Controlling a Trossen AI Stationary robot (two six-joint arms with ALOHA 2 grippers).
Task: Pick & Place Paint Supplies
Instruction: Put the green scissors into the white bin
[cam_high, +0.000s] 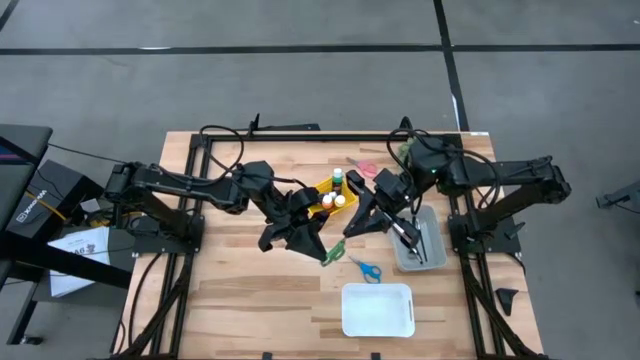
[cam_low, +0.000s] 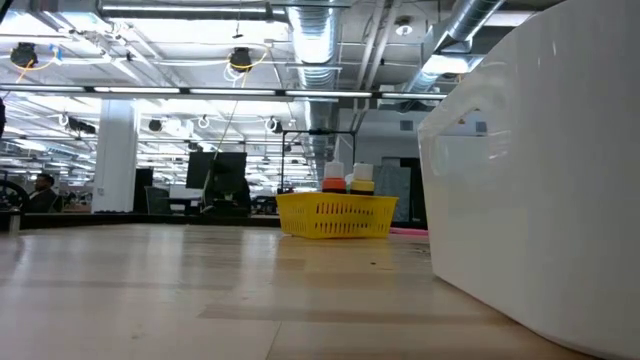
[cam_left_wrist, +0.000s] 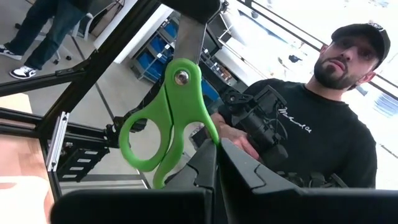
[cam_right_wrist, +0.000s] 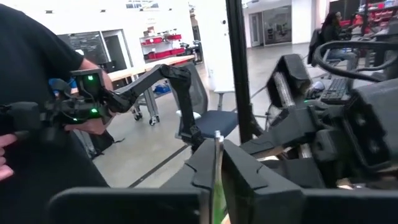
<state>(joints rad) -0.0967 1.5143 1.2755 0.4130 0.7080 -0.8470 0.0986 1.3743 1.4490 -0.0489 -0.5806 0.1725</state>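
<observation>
A pair of green-handled scissors (cam_high: 334, 250) hangs above the table's middle between my two grippers. My left gripper (cam_high: 316, 243) is shut on its handle, and my right gripper (cam_high: 353, 227) is shut on its blade. Small paint bottles (cam_high: 338, 176) stand upright in a yellow basket (cam_high: 322, 188) just beyond the grippers. The low view shows the basket (cam_low: 335, 216) resting on the table with an orange bottle (cam_low: 334, 180) and a yellow bottle (cam_low: 362, 179). Thin dark things, perhaps brushes, lie in a grey tray (cam_high: 428, 218) on the right. My left gripper pinches one green handle loop (cam_left_wrist: 210, 135) of the scissors between its two fingers. The other loop (cam_left_wrist: 142, 140) stays free beside them. The scissors are lifted clear, and the blades (cam_left_wrist: 190, 31) run away from the fingers. My right gripper pinches the thin metal blade (cam_right_wrist: 216, 144) of the scissors edge-on between its two fingers, which point about level. Green shows low between the fingers (cam_right_wrist: 219, 211). How far along the blade the hold sits is hidden by the fingers.
Blue-handled scissors (cam_high: 366, 268) lie on the table near the grippers. A white bin (cam_high: 378, 309) stands toward the near edge and fills the right of the low view (cam_low: 540, 170). A pink thing (cam_high: 365, 168) lies behind the basket. A person stands off the near side of the table.
</observation>
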